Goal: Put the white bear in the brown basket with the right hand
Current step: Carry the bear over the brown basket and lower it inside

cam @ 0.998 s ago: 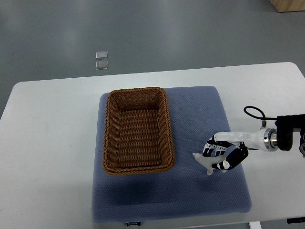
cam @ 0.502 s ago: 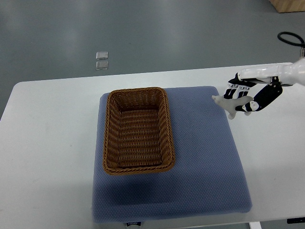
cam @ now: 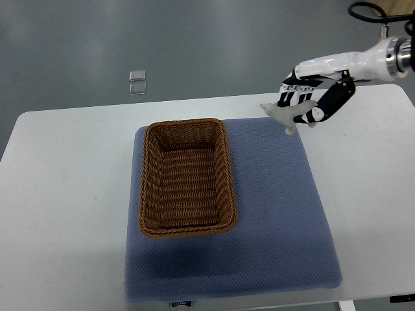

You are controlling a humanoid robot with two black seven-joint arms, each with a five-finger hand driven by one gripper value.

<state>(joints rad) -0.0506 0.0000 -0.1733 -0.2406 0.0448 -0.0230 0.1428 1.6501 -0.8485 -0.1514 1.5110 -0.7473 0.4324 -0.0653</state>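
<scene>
Grey floor across the top of the frame; two small clear square tiles [cam: 137, 83] on it, upper left, one above the other. White worktop [cam: 65, 181] with rounded corners filling the lower two thirds. Blue-grey padded mat [cam: 279, 214] centred on worktop, reaching almost to the near edge. Brown basket [cam: 187, 176], woven, rectangular, long side running up-down the frame, seated on the left half of mat; inside bare. Small dark label at the mat's bottom edge, print too small to read.

Upper right: right hand [cam: 311, 98], white shell with black finger segments, raised above the mat's upper-right corner, fingers curled around the white bear [cam: 283, 114]. Bear held clear of the surface, pale body jutting left and down out of the grip, one limb pointing down toward mat corner. Bear well apart from basket, up and to the right of it. White forearm running to the right edge of frame, black cable looped at the top right corner. Wooden box corner at top right, partly cut off.
</scene>
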